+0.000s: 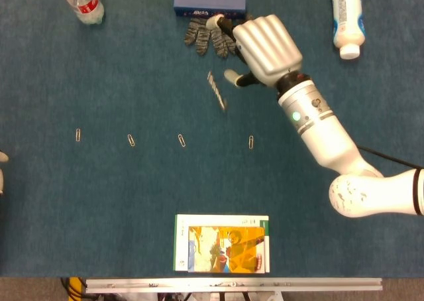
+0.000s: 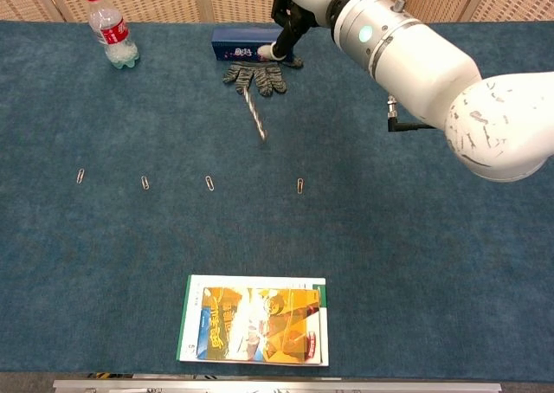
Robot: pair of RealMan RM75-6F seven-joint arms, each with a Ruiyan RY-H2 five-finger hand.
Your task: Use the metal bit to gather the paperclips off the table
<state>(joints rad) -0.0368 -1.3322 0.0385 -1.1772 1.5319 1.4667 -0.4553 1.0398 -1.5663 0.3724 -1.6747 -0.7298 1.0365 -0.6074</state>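
Note:
Several paperclips lie in a row on the blue cloth, from the leftmost paperclip (image 1: 78, 134) (image 2: 80, 176) to the rightmost paperclip (image 1: 251, 142) (image 2: 300, 185). The metal bit (image 1: 216, 91) (image 2: 254, 113) is a thin twisted rod. It shows blurred and slanted, above the row and apart from my right hand (image 1: 265, 46) (image 2: 290, 8). That hand hovers near the glove with its fingers spread and nothing between them. Only a sliver of my left hand (image 1: 2, 158) shows at the left edge of the head view; its fingers cannot be made out.
A grey glove (image 1: 211, 36) lies in front of a blue box (image 1: 209, 4) at the back. A water bottle (image 1: 83, 1) stands back left; a white bottle (image 1: 347, 16) lies back right. A book (image 1: 222, 243) sits near the front edge.

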